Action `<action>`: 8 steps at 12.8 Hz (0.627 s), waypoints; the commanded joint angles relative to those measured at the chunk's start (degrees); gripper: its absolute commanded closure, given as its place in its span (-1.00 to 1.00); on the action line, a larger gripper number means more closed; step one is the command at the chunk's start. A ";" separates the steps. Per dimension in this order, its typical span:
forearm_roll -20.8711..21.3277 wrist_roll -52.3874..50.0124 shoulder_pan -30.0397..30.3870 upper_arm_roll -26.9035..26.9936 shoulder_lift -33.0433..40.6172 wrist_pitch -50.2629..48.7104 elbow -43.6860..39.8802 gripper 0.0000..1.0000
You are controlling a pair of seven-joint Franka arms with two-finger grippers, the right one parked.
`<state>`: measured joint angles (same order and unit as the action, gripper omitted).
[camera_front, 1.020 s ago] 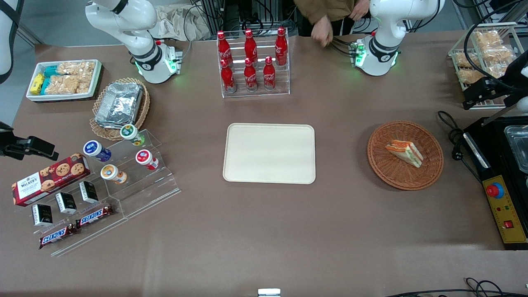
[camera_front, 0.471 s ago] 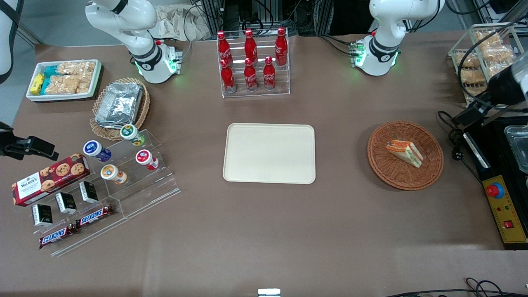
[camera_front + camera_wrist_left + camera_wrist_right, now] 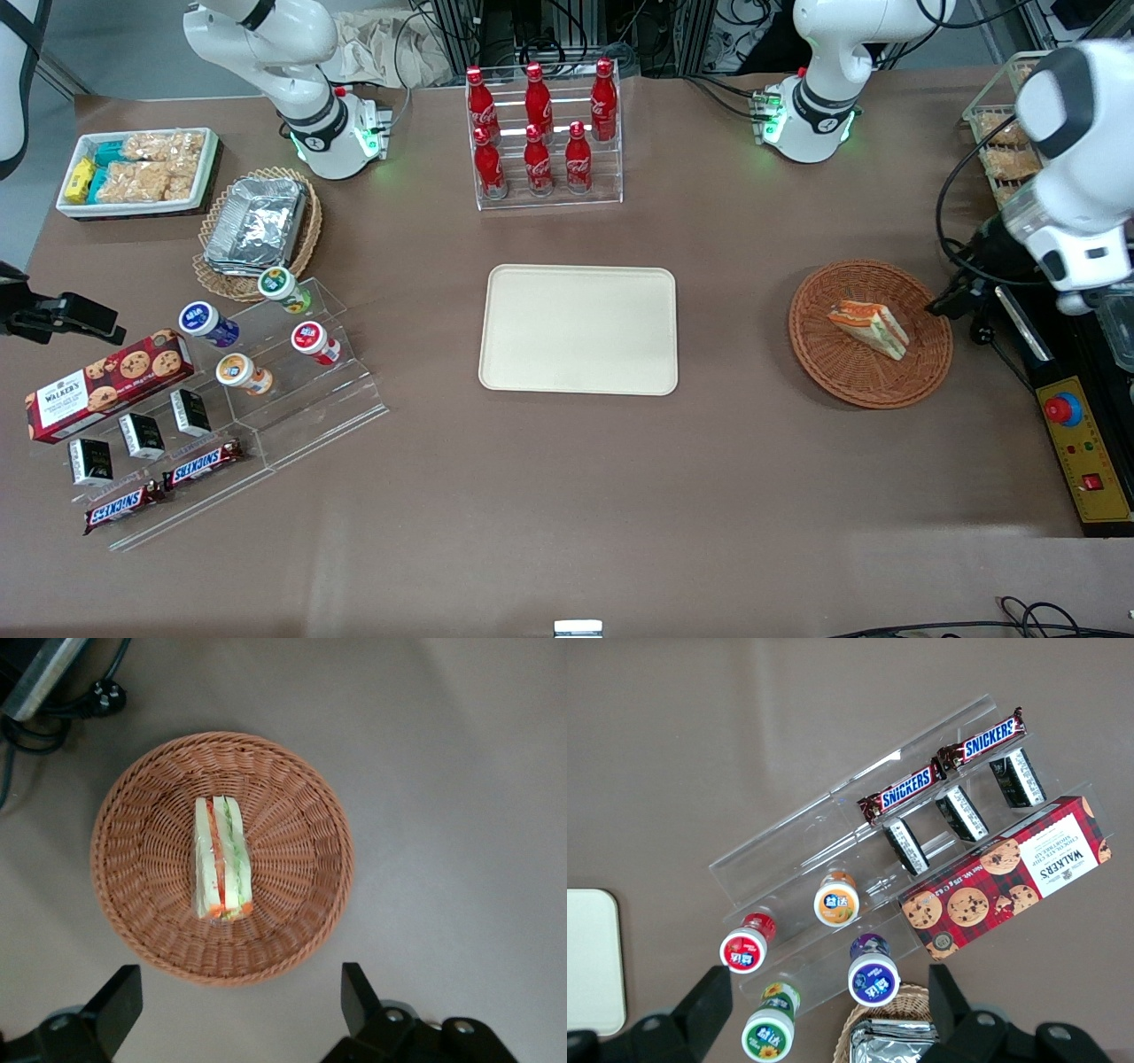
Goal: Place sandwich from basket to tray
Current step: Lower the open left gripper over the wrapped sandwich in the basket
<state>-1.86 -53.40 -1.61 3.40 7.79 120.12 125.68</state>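
Observation:
A wedge sandwich (image 3: 870,328) of white bread with orange-red and green layers lies in the round reddish-brown wicker basket (image 3: 842,365) toward the working arm's end of the table. The cream tray (image 3: 578,330) sits mid-table with nothing on it. My gripper (image 3: 941,304) hangs above the basket's rim at the working arm's end. In the wrist view the gripper (image 3: 237,997) is open, its two black fingers (image 3: 121,995) wide apart over bare table just outside the basket (image 3: 292,930). The sandwich (image 3: 221,859) lies untouched at the basket's centre.
A black machine with a red button (image 3: 1062,408) and cables (image 3: 970,283) stands right beside the basket. A rack of cola bottles (image 3: 540,133) stands farther from the front camera than the tray. Snack displays (image 3: 221,390) and a foil-container basket (image 3: 257,226) lie toward the parked arm's end.
The left arm has swung in from the table's edge toward the basket, bringing its gripper over the rim. A person's hand near the arm's base has gone. Sandwich unmoved.

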 commanded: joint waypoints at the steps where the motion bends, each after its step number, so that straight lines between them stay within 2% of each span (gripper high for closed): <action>1: 1.59 -2.06 0.21 0.12 -0.13 10.35 8.25 -1.00; 5: 1.42 -3.91 0.21 0.03 -7.51 27.23 15.99 -1.00; 8: 0.80 -4.26 0.21 0.12 -11.30 30.43 17.06 -1.00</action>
<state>-1.52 -55.94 -1.43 3.52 -2.21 148.96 142.39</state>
